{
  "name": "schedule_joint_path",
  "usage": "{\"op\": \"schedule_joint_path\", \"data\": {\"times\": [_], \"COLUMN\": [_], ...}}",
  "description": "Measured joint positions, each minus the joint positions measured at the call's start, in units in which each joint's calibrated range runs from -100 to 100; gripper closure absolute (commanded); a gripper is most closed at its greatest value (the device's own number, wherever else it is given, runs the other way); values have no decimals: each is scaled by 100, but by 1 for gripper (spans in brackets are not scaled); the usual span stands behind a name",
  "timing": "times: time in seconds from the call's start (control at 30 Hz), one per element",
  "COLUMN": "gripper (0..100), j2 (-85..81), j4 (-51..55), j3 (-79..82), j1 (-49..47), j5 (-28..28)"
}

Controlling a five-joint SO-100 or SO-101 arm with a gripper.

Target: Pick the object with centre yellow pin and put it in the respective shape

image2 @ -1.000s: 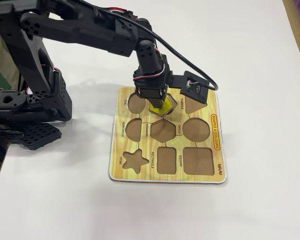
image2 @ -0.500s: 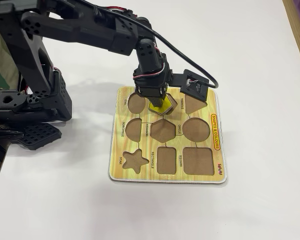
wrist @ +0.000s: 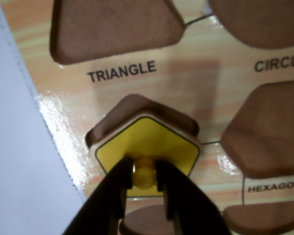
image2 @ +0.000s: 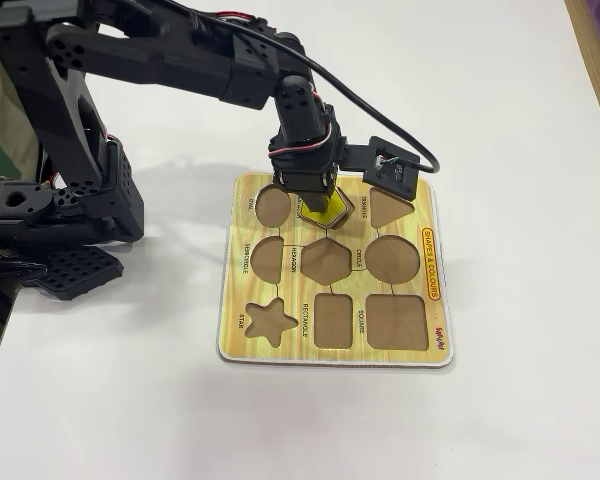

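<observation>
The yellow pentagon piece (wrist: 147, 144) lies tilted over the brown pentagon cutout (wrist: 137, 110) of the wood-grain shape board (wrist: 196, 83). A strip of the cutout's floor shows along the piece's upper edges in the wrist view. My gripper (wrist: 144, 170) is shut on the piece's yellow knob (wrist: 144, 175), one dark finger on each side. In the fixed view the gripper (image2: 318, 205) points down at the board's (image2: 335, 345) back row, and only a small part of the yellow piece (image2: 327, 213) shows below it. A strip of the cutout shows at the piece's right there.
Empty cutouts surround the piece: triangle (wrist: 115, 27), hexagon (wrist: 267, 132), circle (wrist: 259, 19), and star (image2: 270, 320) and square (image2: 397, 322) at the board's front. The arm's black base (image2: 70, 200) stands left of the board. White table (image2: 520, 120) surrounds it.
The gripper has shifted slightly with the piece, and about as much of the yellow shows beneath it in the fixed view as before.
</observation>
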Motion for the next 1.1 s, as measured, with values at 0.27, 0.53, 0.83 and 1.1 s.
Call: {"op": "schedule_joint_path", "data": {"times": [0.27,0.53,0.83,1.1], "gripper": [99,99,99,99], "j2": [0,52,455,455], "j4": [0,0,17,17], "j3": [0,-27,-513,-513], "j1": [0,0,-28,-28], "j5": [0,0,0,0]}}
